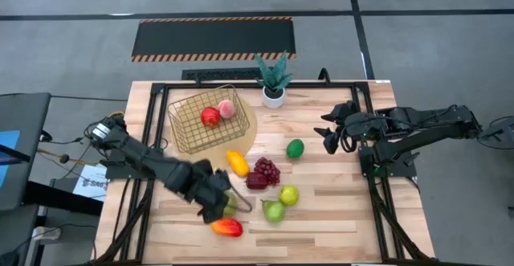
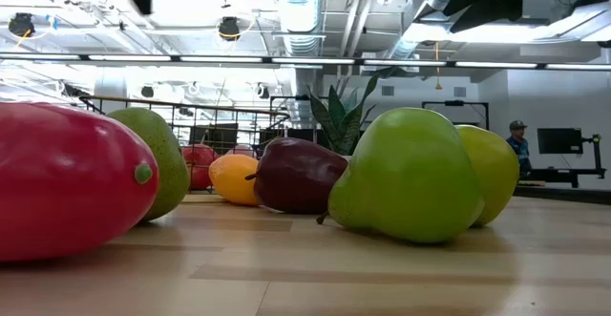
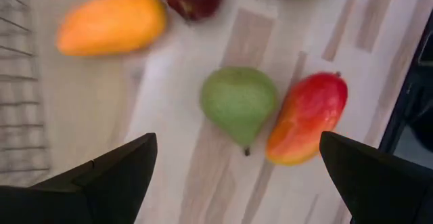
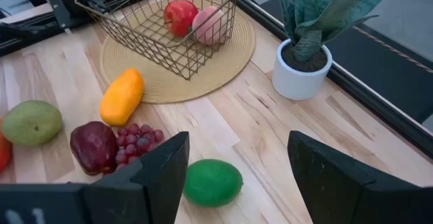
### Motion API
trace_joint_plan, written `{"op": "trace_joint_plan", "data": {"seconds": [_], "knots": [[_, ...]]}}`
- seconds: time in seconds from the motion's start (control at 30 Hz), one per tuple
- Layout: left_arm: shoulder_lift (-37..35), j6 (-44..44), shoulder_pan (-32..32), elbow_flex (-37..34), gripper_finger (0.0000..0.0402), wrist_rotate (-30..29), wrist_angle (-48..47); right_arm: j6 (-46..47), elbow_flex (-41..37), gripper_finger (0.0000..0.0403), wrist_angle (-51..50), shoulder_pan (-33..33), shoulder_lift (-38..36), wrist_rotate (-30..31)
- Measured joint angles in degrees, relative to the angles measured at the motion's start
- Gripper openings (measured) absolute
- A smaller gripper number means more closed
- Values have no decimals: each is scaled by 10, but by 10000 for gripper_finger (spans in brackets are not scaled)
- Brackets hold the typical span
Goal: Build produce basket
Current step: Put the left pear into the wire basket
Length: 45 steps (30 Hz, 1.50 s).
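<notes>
Basket [image 1: 198, 120] of gold wire sits on your round woven mat [image 1: 241, 133] at the far left of the wooden table [image 1: 337, 202], long axis angled slightly, open top up, holding a red apple [image 1: 210, 116] and a peach [image 1: 227, 109]. Your left gripper [image 1: 218, 205] hovers, fingers spread wide, over the green pear [image 3: 238, 103] beside the red-orange mango [image 3: 308, 118]. Your right gripper [image 1: 331, 133], also spread, waits near the lime [image 4: 212, 182]; beyond the table you see grey floor.

A light wooden plank counter [image 1: 337, 218] carries a spiky green plant in a small white pot [image 4: 302, 67] near its far edge, beside a round woven straw mat [image 4: 230, 55]. A black floor mat with striped edges [image 1: 213, 38] lies beyond.
</notes>
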Motion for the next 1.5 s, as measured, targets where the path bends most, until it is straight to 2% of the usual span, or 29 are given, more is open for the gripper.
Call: {"op": "trace_joint_plan", "data": {"seconds": [0.2,0.43,0.63,0.9,1.07,1.27,1.5], "knots": [[1,-52,-47,-110,398,-46,115,4,0,273,-2,0,0,-1],[1,-85,-76,-215,398,-72,275,6,0,273,-2,0,0,-4],[2,-108,-76,-269,398,-144,298,21,0,273,-2,0,0,-4],[2,-61,-70,-289,398,-110,391,26,0,273,-2,0,0,-4],[12,-46,-62,-289,398,-130,386,25,0,273,-2,0,0,-4],[42,6,-45,-289,398,-83,413,19,0,273,-2,0,0,-3],[70,14,-23,-289,398,-51,426,19,0,273,-9,0,11,-2]]}}
